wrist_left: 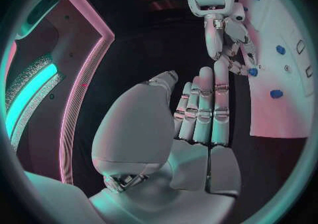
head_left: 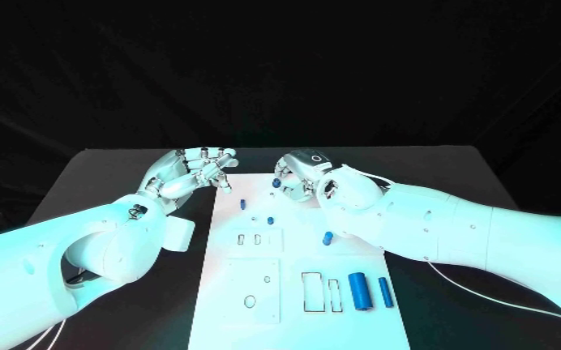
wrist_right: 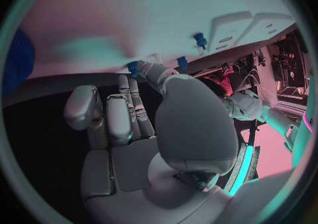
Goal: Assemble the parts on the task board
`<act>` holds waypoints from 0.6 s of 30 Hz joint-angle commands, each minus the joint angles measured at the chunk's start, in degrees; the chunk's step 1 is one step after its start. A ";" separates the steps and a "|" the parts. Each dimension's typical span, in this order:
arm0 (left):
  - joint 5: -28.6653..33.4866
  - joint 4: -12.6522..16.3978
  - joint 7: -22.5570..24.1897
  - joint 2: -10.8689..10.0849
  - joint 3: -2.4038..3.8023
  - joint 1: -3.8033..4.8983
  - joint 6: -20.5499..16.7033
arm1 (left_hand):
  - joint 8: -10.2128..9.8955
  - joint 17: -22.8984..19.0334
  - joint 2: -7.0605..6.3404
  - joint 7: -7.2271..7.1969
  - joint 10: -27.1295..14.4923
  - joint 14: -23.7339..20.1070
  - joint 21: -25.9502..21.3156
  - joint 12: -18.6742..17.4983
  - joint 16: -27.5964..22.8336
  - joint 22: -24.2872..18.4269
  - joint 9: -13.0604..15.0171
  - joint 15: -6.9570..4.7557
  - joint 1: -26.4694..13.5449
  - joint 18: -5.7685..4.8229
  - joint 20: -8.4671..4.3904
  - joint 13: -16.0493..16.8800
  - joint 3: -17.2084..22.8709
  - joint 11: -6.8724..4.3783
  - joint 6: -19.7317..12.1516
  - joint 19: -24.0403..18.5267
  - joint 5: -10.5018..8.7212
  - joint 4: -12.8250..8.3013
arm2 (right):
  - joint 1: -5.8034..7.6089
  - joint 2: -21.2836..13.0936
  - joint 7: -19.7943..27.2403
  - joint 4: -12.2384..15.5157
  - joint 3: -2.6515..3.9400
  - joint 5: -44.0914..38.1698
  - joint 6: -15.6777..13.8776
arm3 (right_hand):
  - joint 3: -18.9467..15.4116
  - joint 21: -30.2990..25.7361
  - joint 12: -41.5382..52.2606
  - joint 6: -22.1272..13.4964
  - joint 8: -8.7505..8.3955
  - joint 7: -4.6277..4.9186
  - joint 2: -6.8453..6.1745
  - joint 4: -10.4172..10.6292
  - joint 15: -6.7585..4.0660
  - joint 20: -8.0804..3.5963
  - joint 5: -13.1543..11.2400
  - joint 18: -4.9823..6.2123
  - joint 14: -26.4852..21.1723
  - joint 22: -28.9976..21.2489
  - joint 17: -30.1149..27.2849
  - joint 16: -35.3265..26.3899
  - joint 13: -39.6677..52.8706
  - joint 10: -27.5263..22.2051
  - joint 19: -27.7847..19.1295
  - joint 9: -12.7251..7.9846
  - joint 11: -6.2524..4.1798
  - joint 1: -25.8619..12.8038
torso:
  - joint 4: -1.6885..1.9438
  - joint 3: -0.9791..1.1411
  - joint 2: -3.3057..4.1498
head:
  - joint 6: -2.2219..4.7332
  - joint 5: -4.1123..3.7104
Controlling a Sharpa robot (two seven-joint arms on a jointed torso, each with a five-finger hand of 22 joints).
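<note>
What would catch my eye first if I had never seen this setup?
Two silver hands meet over the far end of the white task board: the left hand with fingers apart, the right hand touching a small blue part. Nearer the robot, two blue cylinders lie side by side on the board.

The flat black table spans the lower half of the head view; its far edge runs straight across and its matte top shows bare at both far corners. A plain black backdrop rises behind that edge. A thin white cable lies on the table top near its right side, running towards the near right corner.
</note>
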 commanded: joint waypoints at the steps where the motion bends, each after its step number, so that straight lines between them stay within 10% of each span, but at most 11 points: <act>1: 0.30 -0.22 0.68 -0.19 0.03 0.14 1.20 | -0.33 0.08 -0.05 0.49 -0.04 -0.30 0.38 -0.36 0.24 0.07 0.09 0.09 -0.61 0.73 0.01 -0.06 0.41 0.34 0.02 -0.31 -0.10 0.05 | 0.49 -2.09 -0.52 2.82 0.21 0.42 -1.39 | -2.47 -0.96 0.28 -0.41 -0.56 0.01 -0.20 0.67 0.40 0.12 0.09 1.08 0.03 -0.84 -0.81 -0.53 -0.36 -0.29 -0.30 -0.01 -0.04 0.26 | -0.38 0.16 -0.18 | 0.08 0.13; 8: 0.46 -1.15 0.91 -0.34 0.03 0.15 1.71 | -0.33 0.08 -0.10 0.48 -0.05 -0.32 0.41 -0.36 0.24 0.08 0.09 0.10 -0.66 0.73 0.02 -0.06 0.41 0.34 0.00 -0.34 -0.11 0.06 | 2.24 -9.30 -0.28 10.88 0.99 4.38 -1.00 | -9.35 -2.38 1.45 -1.33 -2.41 -0.07 0.83 3.29 0.17 -0.10 0.33 1.21 0.05 -1.65 -1.69 -0.91 -0.86 0.78 -0.01 -0.66 -0.32 1.87 | -0.89 0.24 -0.75 | 0.49 -0.26; 14: 0.48 -2.34 1.15 -0.60 0.02 0.16 2.03 | -0.33 0.08 -0.16 0.46 -0.05 -0.34 0.44 -0.35 0.24 0.11 0.09 0.10 -0.70 0.73 0.03 -0.05 0.41 0.33 0.00 -0.39 -0.12 0.05 | 3.52 -15.12 1.08 14.29 1.42 13.54 2.47 | -9.21 1.10 8.29 -1.73 -3.31 -1.19 0.39 4.63 -1.53 -1.48 0.28 0.31 1.00 3.13 1.37 1.23 2.66 11.79 2.59 -0.95 -2.54 2.94 | -1.20 0.42 -1.20 | 0.46 -0.52; 18: 0.49 -3.04 1.27 -1.03 0.02 0.16 2.19 | -0.33 0.08 -0.16 0.46 -0.05 -0.34 0.44 -0.35 0.24 0.11 0.09 0.10 -0.70 0.73 0.03 -0.05 0.41 0.33 0.00 -0.39 -0.12 0.05 | 4.21 -18.81 2.50 14.54 1.54 18.97 6.86 | -14.42 2.56 27.36 -2.16 -4.03 -0.99 0.91 6.98 -2.15 -2.17 0.82 -0.20 1.21 5.84 2.21 2.06 21.22 9.26 3.60 -0.51 -3.38 6.14 | -1.41 0.44 -1.43 | 0.28 -0.50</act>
